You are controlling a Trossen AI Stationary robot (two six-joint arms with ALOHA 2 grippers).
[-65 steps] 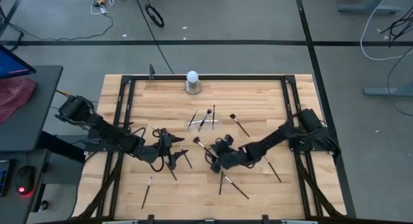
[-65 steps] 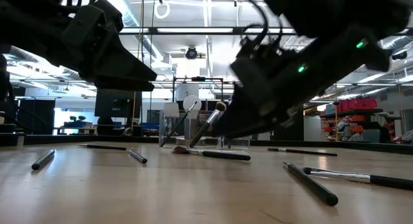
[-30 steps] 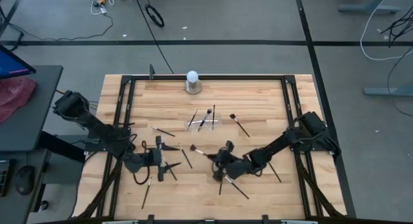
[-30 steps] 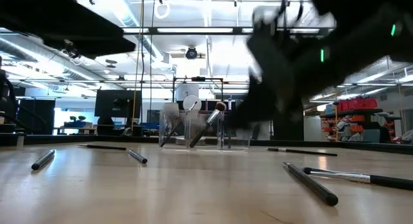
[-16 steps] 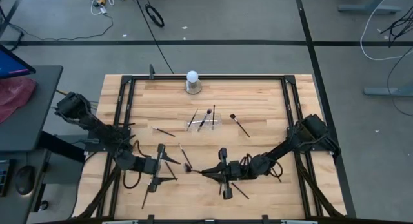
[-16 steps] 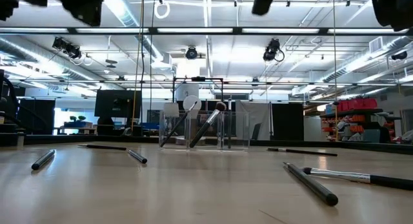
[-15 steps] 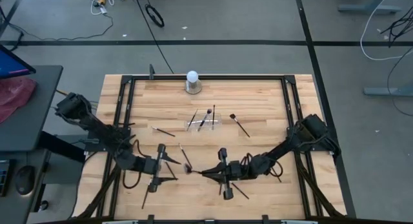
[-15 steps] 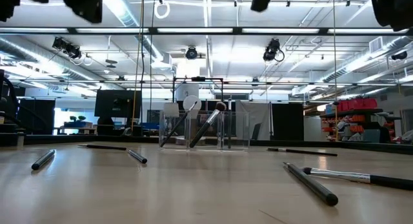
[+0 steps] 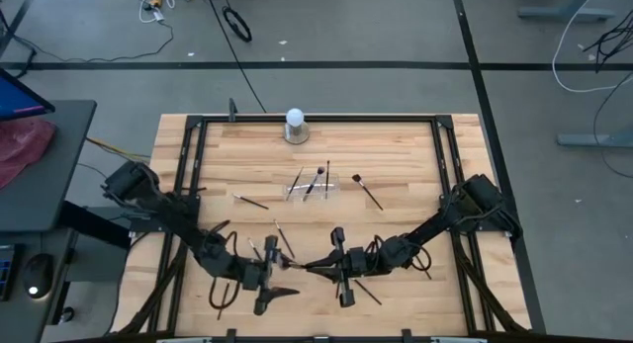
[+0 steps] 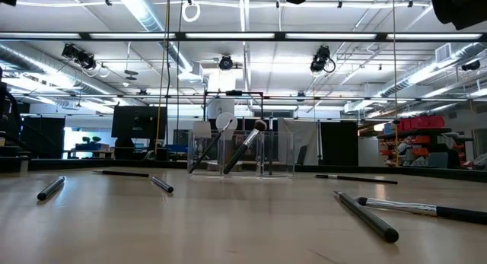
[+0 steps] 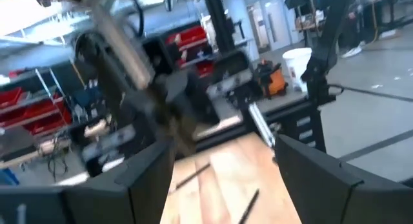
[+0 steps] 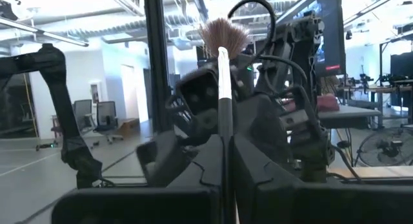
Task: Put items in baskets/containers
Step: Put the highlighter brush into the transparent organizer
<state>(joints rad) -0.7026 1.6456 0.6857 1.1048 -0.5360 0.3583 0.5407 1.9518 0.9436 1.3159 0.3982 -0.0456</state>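
Pale butcher-block wood for the surface (image 9: 396,165), planked, with a soft sheen in the low view. Clear, glossy plastic for the brush holder (image 10: 242,154). Matt dark handles on the makeup brushes (image 10: 367,216) lying loose, one nearby with a shiny metallic ferrule. Fluffy reddish-brown bristles on the held brush (image 12: 224,53), above a glossy black handle. Matt black plastic on the right gripper (image 12: 226,161). Smooth white ball (image 9: 294,117) on a grey base.

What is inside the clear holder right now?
The clear holder has makeup brushes leaning inside it; one with a rounded tip slants right, another beside it. From above about three brushes show. Their lower ends blur together through the plastic.
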